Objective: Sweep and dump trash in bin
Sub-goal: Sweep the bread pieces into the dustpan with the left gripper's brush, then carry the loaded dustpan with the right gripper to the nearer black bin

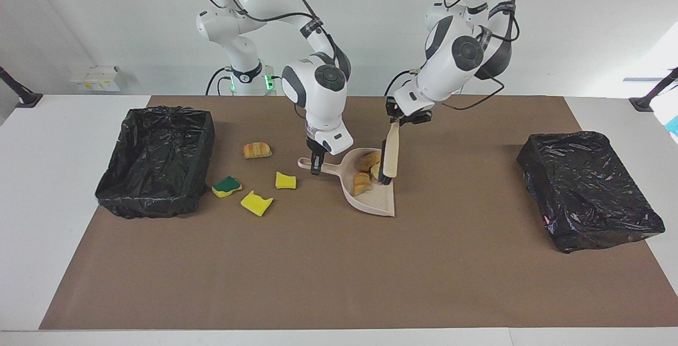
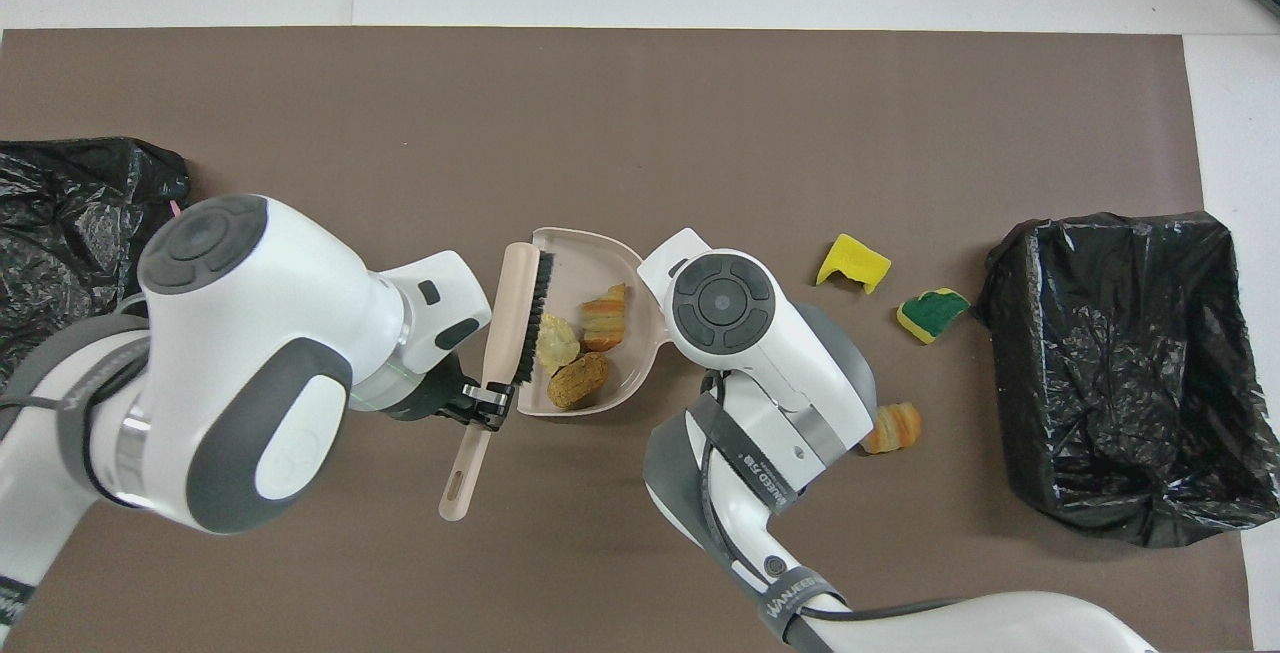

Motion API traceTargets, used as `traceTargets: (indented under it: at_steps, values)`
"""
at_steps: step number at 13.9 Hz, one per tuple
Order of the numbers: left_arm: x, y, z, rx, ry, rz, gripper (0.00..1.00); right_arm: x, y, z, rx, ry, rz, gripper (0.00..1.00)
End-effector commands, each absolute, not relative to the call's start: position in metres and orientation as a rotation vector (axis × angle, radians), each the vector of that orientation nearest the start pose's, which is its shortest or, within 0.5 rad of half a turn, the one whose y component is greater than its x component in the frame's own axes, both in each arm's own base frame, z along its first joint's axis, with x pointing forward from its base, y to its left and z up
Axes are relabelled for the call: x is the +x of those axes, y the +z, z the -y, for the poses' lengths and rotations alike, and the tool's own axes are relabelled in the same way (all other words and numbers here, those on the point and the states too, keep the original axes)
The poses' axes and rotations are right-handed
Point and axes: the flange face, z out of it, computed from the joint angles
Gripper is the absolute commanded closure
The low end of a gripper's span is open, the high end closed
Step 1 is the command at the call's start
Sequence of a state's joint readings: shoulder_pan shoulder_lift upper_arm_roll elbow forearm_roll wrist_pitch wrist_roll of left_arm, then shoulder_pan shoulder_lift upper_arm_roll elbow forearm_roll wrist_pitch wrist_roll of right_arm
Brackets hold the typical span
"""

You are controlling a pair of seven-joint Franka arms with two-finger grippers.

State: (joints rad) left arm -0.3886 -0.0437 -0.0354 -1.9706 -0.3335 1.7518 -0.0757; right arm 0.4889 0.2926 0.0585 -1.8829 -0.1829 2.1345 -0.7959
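Left claw [image 1: 394, 121] grips the brush [image 1: 391, 156] over the dustpan [image 1: 377, 201]; right claw [image 1: 316, 163] grips its handle. Three trash pieces [image 2: 580, 345] sit inside, four lie toward the bin [image 1: 156, 160]. Tilting could spill them.

Matt plastic, crinkled film, soft sponge

The dustpan [image 1: 371, 197] and brush [image 1: 391, 156] look like smooth matt beige plastic, the bristles dark. Beside the dustpan, sponge pieces [image 1: 256, 203] look porous and matt, the pastry chunk [image 1: 257, 150] crusty. The bin liner [image 1: 159, 155] is glossy, wrinkled black film; the desk [image 1: 318, 272] cover matt brown.
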Motion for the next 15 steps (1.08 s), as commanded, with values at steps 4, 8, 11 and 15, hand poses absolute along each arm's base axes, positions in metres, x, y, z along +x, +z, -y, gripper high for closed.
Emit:
traceTargets:
  at_steps: [4, 8, 11, 15]
  values:
    - [0.490, 0.494, 0.206, -3.189, 0.294, -0.469, 1.00, 0.549, 0.406, -0.264, -2.490, 0.041, 2.154, 1.00]
    - [0.496, 0.493, 0.196, -3.199, 0.281, -0.434, 1.00, 0.558, 0.453, -0.180, -2.464, 0.131, 2.175, 1.00]
    - [0.497, 0.494, 0.196, -3.202, 0.266, -0.433, 1.00, 0.569, 0.474, -0.104, -2.390, 0.129, 2.225, 1.00]
    - [0.497, 0.494, 0.196, -3.202, 0.266, -0.433, 1.00, 0.579, 0.493, 0.012, -2.327, 0.131, 2.271, 1.00]
